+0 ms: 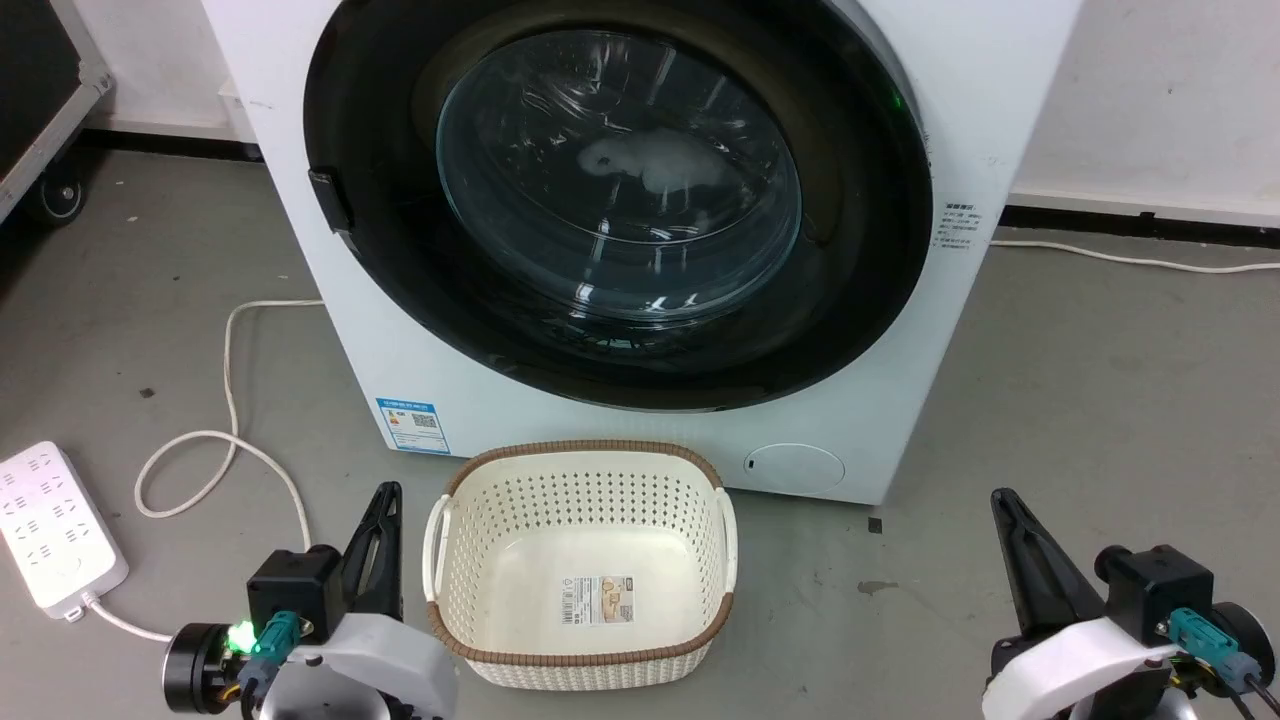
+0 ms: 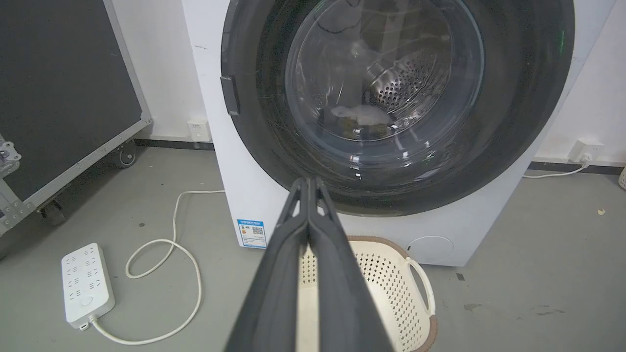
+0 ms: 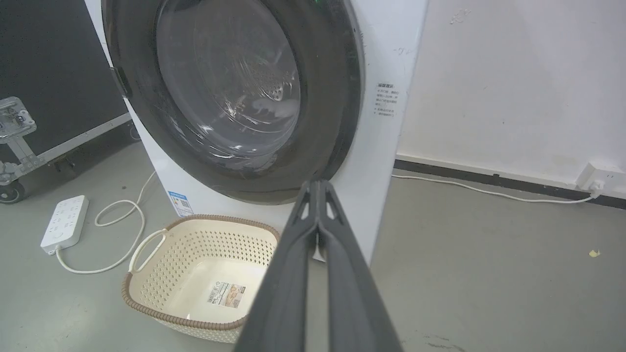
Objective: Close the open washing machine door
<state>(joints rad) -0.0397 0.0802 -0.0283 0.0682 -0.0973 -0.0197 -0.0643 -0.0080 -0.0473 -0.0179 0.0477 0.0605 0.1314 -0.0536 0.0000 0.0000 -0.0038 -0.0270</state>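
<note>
The white washing machine (image 1: 930, 90) stands straight ahead. Its round black-rimmed door (image 1: 390, 250) with the bulging glass window lies flat against the machine front, latch tab at its left edge. Through the glass in the left wrist view I see the steel drum and a pale item inside. The door (image 2: 513, 122) and the door (image 3: 332, 112) look flush with the front there too. My left gripper (image 1: 385, 492) is shut and low at the lower left, apart from the machine. My right gripper (image 1: 1000, 497) is shut at the lower right, also apart. My left fingertips (image 2: 309, 182) and right fingertips (image 3: 318, 183) are pressed together with nothing between them.
A cream perforated basket (image 1: 580, 470) with a brown rim sits on the floor before the machine, between my arms. A white power strip (image 1: 50, 525) and its looping cord (image 1: 230, 400) lie at the left. A black wheeled case (image 2: 58, 98) stands far left. Grey floor at the right.
</note>
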